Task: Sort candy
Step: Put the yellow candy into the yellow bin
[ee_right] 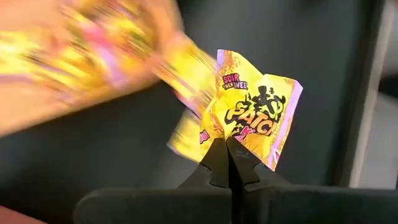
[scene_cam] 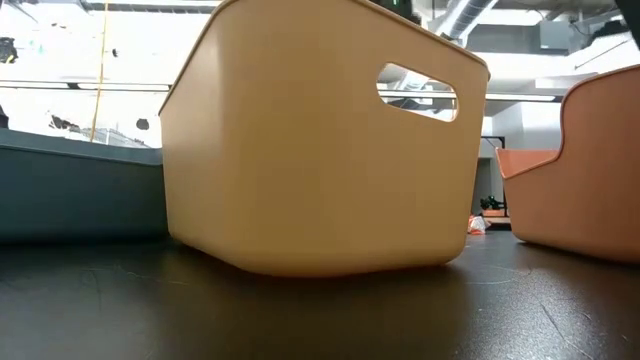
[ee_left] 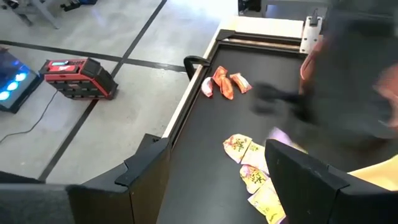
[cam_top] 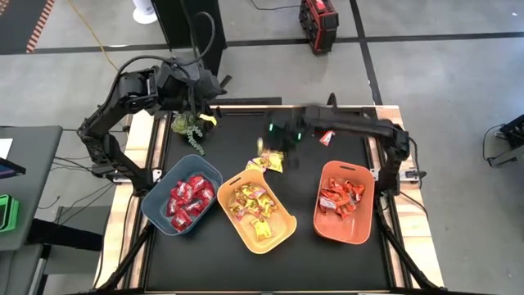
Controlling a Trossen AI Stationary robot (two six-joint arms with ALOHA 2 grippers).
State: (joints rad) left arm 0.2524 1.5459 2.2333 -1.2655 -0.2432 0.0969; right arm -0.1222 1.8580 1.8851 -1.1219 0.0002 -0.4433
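Observation:
A yellow candy packet with pink marks (ee_right: 255, 118) sits in my shut right gripper (ee_right: 227, 142), which hangs blurred over the table's middle (cam_top: 277, 139). More yellow candies (cam_top: 266, 162) lie on the black top beside the yellow bin (cam_top: 255, 205). Orange-red candies (cam_top: 327, 138) lie near the far right. The blue-grey bin (cam_top: 182, 197) holds red candy, the yellow bin yellow candy and the orange bin (cam_top: 344, 201) orange-red candy. My left gripper (cam_top: 201, 92) waits open at the far left, above the green sprig (cam_top: 192, 127). My right gripper pinches the yellow packet by its crumpled lower edge (ee_right: 231, 134), between the two fingertips and only at their free ends. The packet sticks out past the fingertips and looks lifted clear of the black top.
The three bins stand in a row across the table's middle. In the low view the yellow bin (scene_cam: 320, 140) fills the middle, with the orange bin (scene_cam: 590, 170) and blue-grey bin (scene_cam: 70, 190) at its sides. Black top with loose candies on it lies between the bins and the far edge.

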